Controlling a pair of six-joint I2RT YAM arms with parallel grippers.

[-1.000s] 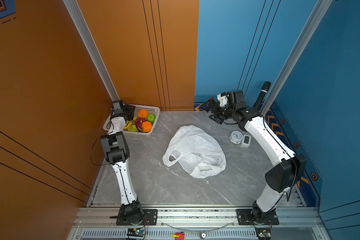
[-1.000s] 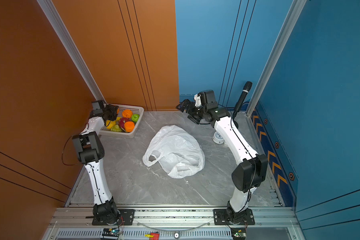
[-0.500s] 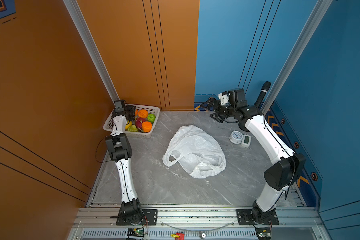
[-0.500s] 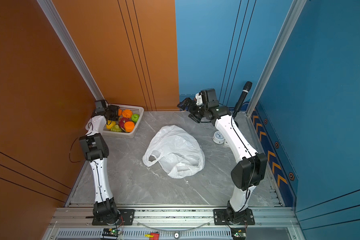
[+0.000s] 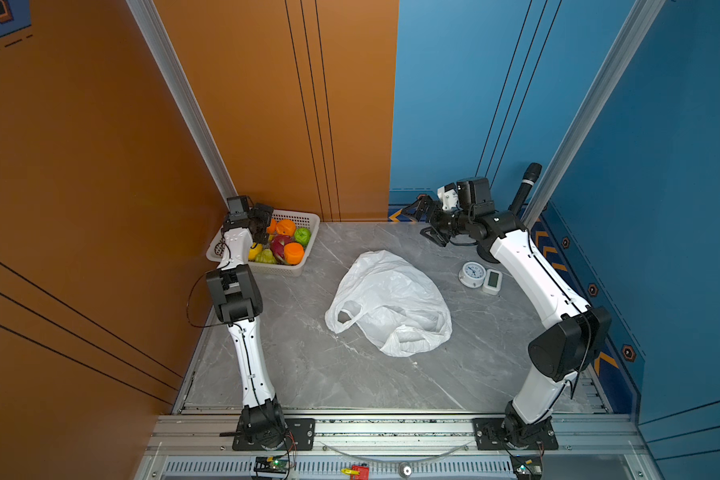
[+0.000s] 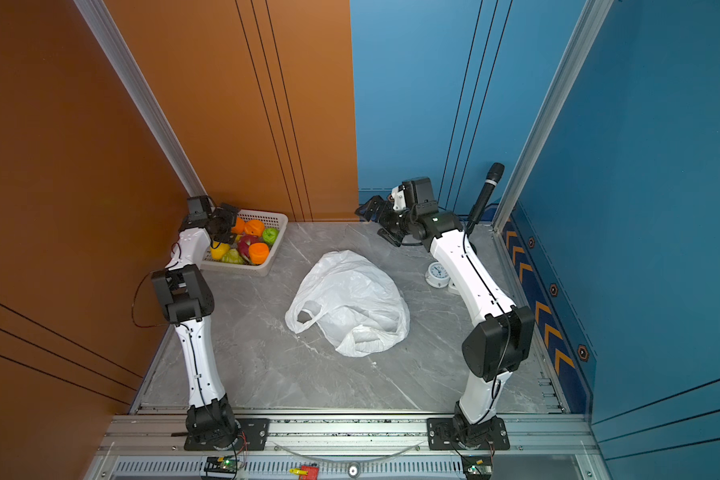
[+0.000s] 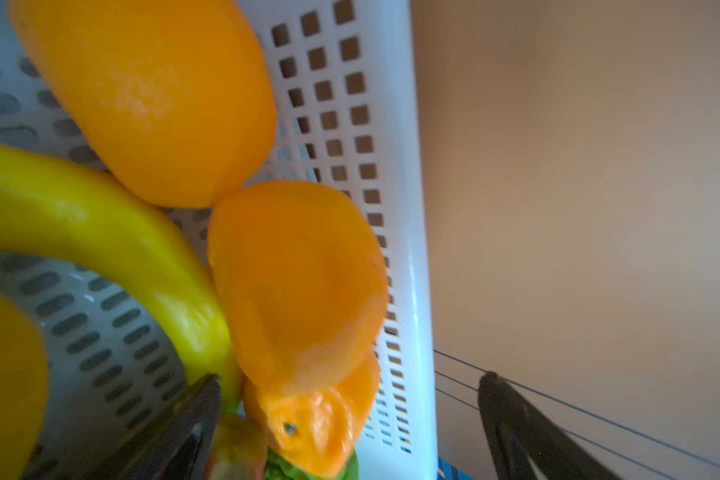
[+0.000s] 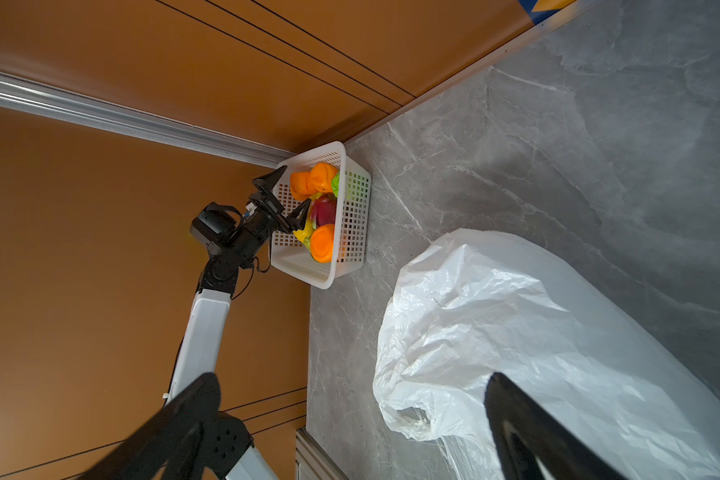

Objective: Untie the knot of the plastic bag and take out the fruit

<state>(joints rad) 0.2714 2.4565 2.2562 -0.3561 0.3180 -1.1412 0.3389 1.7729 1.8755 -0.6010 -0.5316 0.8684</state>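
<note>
The plastic bag [image 5: 387, 303] lies slack and sunken in the middle of the table [image 5: 308, 374], just as it lay a second ago. One handle loop [image 5: 344, 316] gapes free and no knot shows, so I take it as untied and, from its collapsed shape, probably emptied.

The fruit [image 5: 285, 243] is heaped in the white basket [image 5: 277, 271] in the far left corner. The change is there: the left hand [image 8: 295, 186] has let its jaws go wide above the pile and grips nothing, while its arm has barely shifted. In the left wrist view an orange piece [image 7: 300, 282] rests against the basket wall, touched by neither finger. I read that as a piece just released, quite possibly the last one, leaving only the withdrawal.

The bag is thin, crinkly film, half see-through, with glossy creases that will catch and drag easily. The fruit looks smooth and waxy. The orange piece is dented like a hollow moulding, and a curved yellow-green banana [image 7: 100, 224] lies beside it. The basket is stiff plastic, with square holes in its walls and slots in its floor.

The right hand [image 5: 424, 222] hangs open near the back wall, well apart from the bag. The table is smooth grey marble pattern, with a small round clock [image 5: 472, 274] at its right side.
</note>
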